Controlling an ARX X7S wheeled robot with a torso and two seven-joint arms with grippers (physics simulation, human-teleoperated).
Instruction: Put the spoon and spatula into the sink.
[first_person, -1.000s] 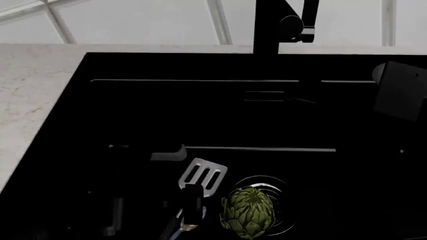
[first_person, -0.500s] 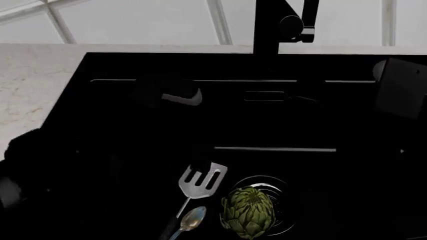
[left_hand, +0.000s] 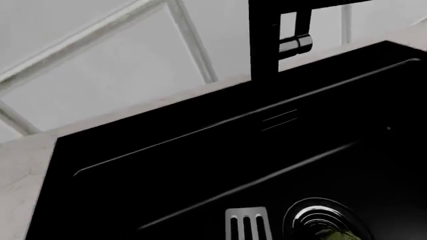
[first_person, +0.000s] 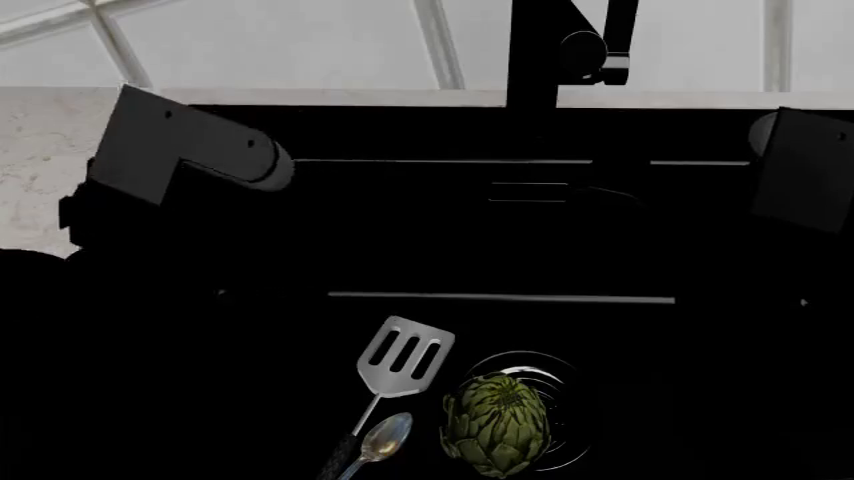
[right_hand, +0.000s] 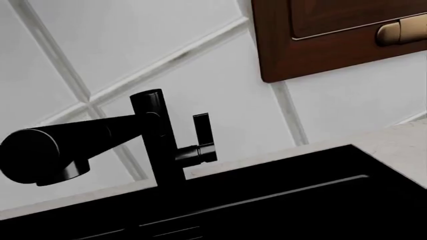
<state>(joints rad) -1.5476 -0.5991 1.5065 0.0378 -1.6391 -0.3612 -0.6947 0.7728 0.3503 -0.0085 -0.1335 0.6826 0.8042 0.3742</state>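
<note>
White tiled wall behind a pale marble counter (first_person: 40, 170), and I'm looking down into the glossy black sink (first_person: 534, 230). The spatula (first_person: 398, 362) lies on its floor, just left of an artichoke (first_person: 497, 424) sitting on the drain; the spoon (first_person: 380, 441) lies nearer, beside the spatula's handle. I can't tell whether either gripper is open or closed.

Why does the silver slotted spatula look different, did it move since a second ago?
No. The silver slotted spatula was partly hidden by my dark gripper, which has moved away: its head sits in the same place and at the same angle beside the round metal drain, which stayed put.
</note>
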